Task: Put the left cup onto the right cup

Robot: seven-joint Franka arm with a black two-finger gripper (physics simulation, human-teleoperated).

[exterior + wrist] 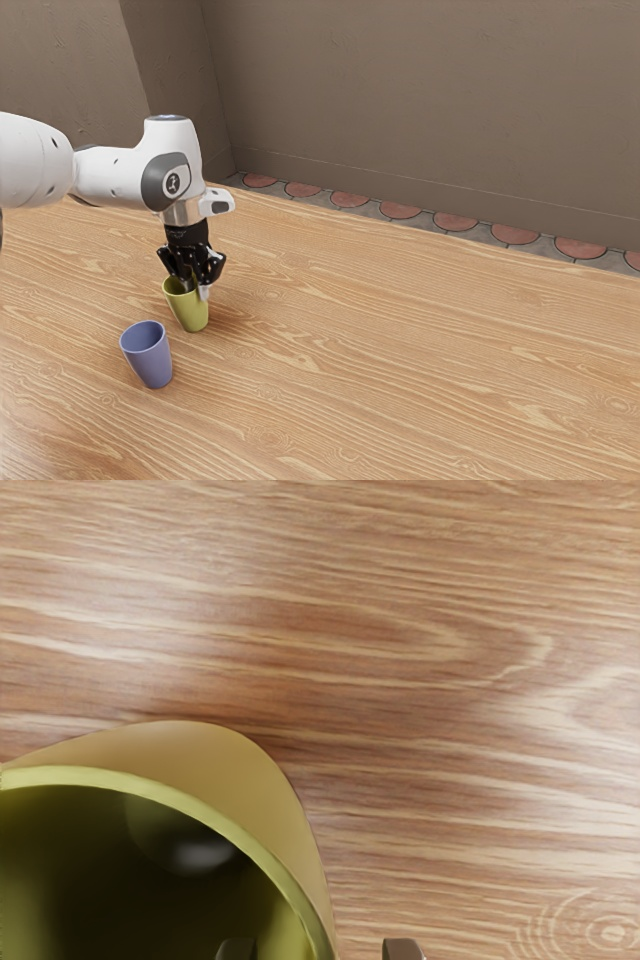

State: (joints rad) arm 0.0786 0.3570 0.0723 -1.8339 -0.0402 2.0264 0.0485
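An olive-green cup (187,304) stands on the wooden table (420,340), slightly tilted. A blue-purple cup (147,353) stands upright a short way in front of it, toward the exterior view's left. My gripper (197,288) is down at the green cup's rim, on the side away from the blue cup. In the wrist view the green cup's wall (270,810) runs between my two fingertips (237,946): one is inside the cup, the other outside. Small gaps show on both sides of the wall, so the gripper is open.
The wooden table stretches wide toward the exterior view's right. Its far edge meets a strip of red-tiled floor (455,221) below a brown wall. My white arm (110,178) comes in from the left above the cups.
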